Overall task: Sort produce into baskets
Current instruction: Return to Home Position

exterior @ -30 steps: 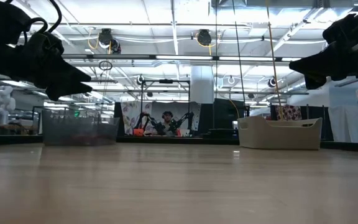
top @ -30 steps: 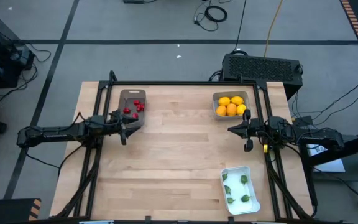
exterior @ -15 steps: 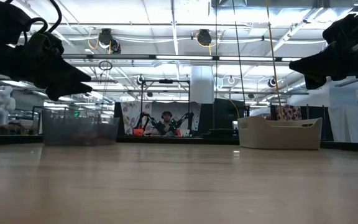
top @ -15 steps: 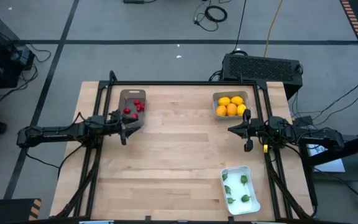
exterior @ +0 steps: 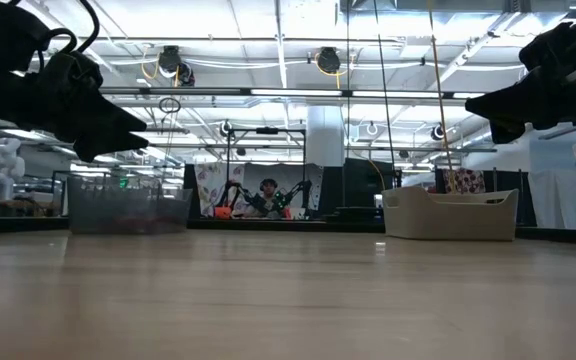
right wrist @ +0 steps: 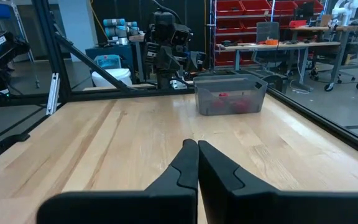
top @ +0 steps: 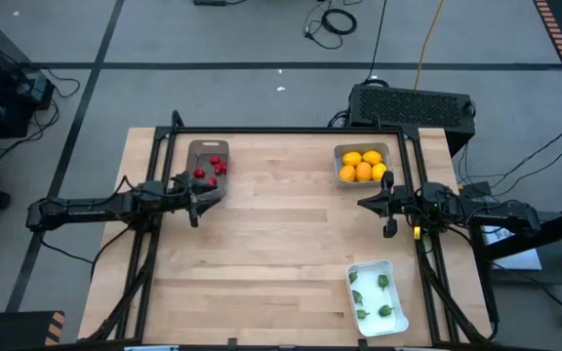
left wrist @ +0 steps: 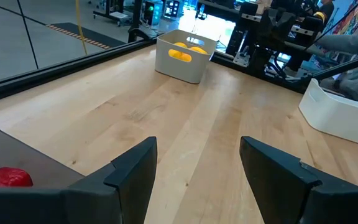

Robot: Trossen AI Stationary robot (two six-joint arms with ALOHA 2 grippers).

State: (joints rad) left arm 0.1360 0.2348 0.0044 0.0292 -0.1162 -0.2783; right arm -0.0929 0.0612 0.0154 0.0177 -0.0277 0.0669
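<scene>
The brown-grey basket [top: 208, 166] at the table's far left holds tiny red pieces [top: 215, 166]. The light grey-blue basket [top: 361, 165] at the far right holds yellow and orange citrus fruits [top: 362, 166]. The white basket [top: 377, 296] at the near right holds tiny green pieces [top: 383, 282]. My left gripper [top: 195, 207] hovers open and empty beside the brown-grey basket's near end. My right gripper [top: 389, 216] hovers shut and empty just nearer than the grey-blue basket.
The wide middle of the wooden table [top: 281, 244] lies between the two arms. A black frame rail [top: 291, 130] runs along the far edge. One red piece [left wrist: 6, 178] shows close to my left gripper in the left wrist view.
</scene>
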